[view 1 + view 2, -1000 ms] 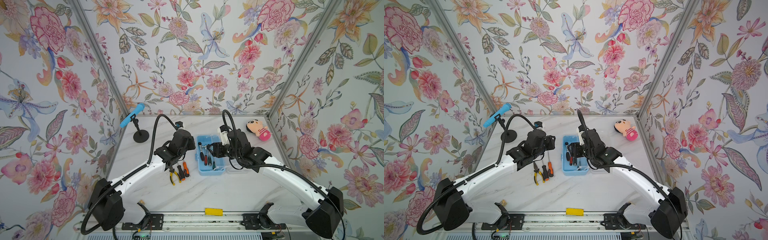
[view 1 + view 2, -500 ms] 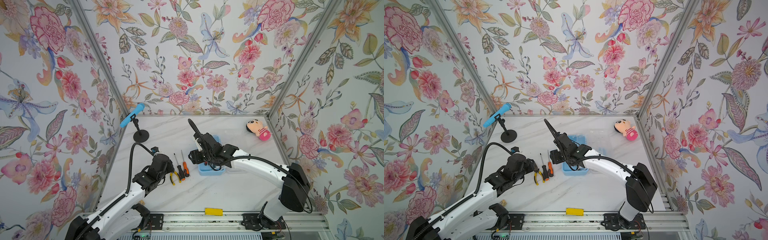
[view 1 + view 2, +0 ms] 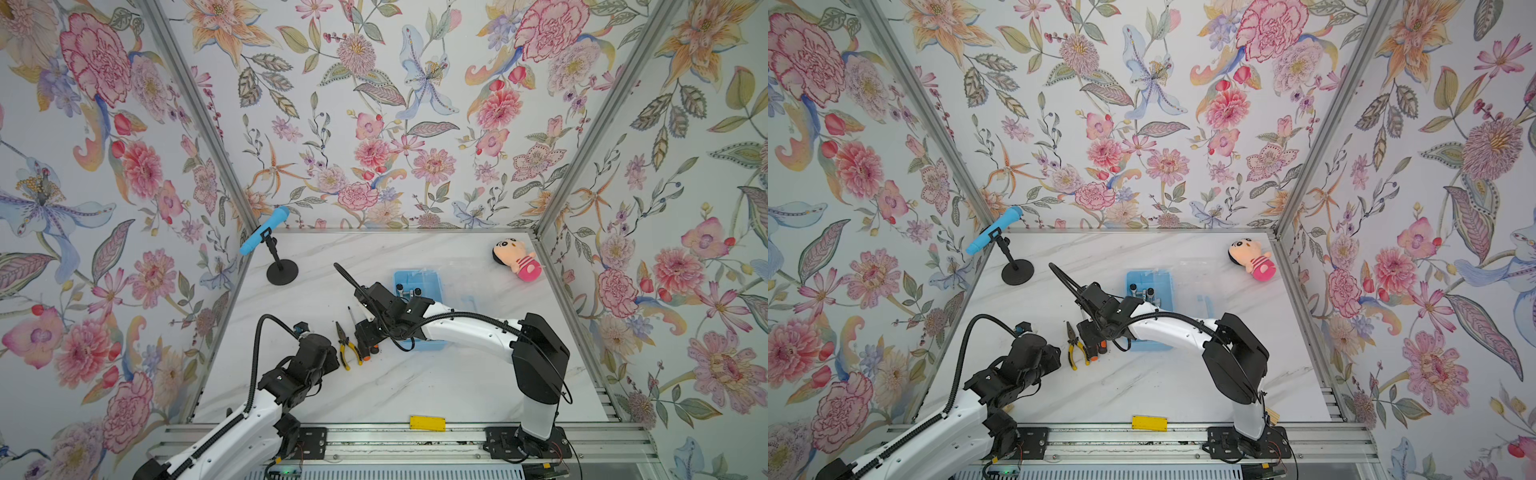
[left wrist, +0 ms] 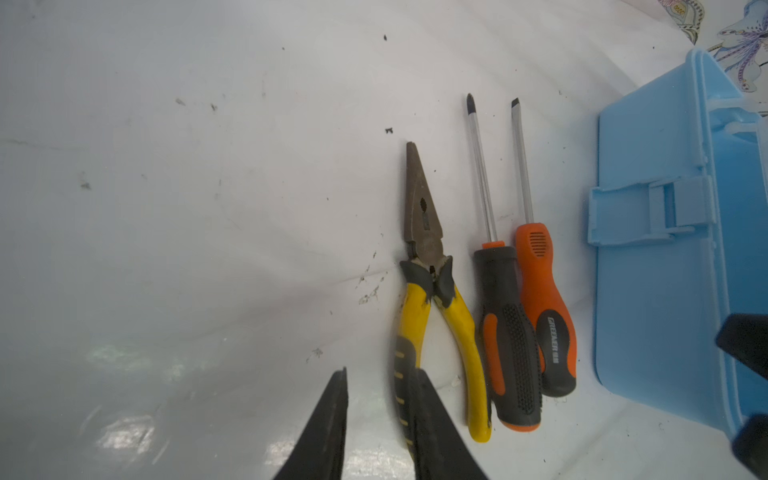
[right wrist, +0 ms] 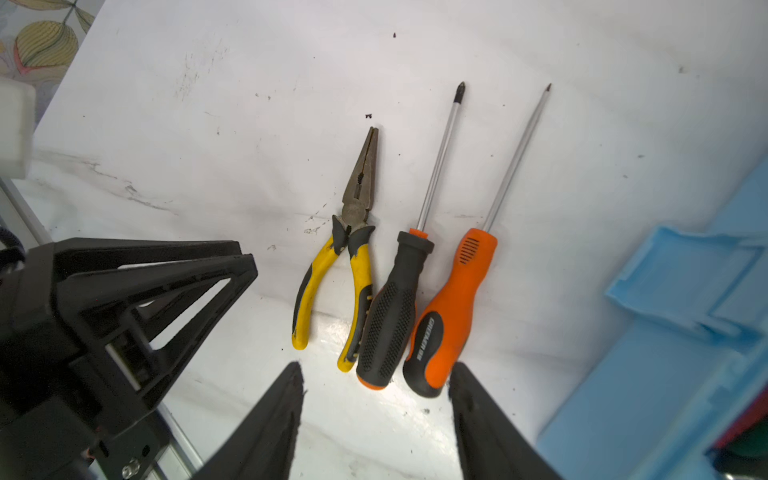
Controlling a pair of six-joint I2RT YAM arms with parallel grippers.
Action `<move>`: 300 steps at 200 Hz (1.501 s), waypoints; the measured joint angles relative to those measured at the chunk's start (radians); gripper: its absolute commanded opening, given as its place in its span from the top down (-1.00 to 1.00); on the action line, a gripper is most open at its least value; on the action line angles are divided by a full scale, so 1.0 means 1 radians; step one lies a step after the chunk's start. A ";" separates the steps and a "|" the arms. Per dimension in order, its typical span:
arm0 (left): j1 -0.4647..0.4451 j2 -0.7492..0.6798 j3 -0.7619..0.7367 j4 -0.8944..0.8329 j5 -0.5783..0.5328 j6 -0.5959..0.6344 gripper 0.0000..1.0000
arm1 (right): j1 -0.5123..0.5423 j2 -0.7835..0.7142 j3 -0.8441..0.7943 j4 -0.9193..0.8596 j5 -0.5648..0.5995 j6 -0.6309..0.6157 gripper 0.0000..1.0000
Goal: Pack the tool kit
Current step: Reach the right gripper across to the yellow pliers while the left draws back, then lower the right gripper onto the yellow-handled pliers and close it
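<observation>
right arm (image 3: 465, 330) over screwdrivers (image 5: 449, 316), left arm (image 3: 257, 415) folded

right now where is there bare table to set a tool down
Bare marble: the back strip between microphone stand and doll, and the front between pliers and yellow tag. Crowded: pliers, screwdrivers and right gripper beside the blue box.

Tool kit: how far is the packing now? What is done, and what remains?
Done: the ratchets lie in the open box. In hand: nothing is held; the open right gripper hovers above the black-handled screwdriver and orange-handled screwdriver, the left gripper, slightly open, by the pliers. Left: these three tools lie on the table beside the box; it then needs closing.
</observation>
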 measured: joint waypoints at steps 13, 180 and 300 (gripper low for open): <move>0.000 -0.036 -0.023 0.000 0.005 -0.016 0.43 | 0.009 0.035 0.029 -0.002 -0.012 -0.013 0.05; 0.009 -0.148 -0.114 0.048 0.032 -0.084 0.43 | 0.038 0.354 0.303 -0.128 0.008 -0.087 0.31; 0.054 -0.067 -0.097 0.106 0.056 -0.049 0.44 | 0.044 0.411 0.391 -0.211 0.064 -0.109 0.34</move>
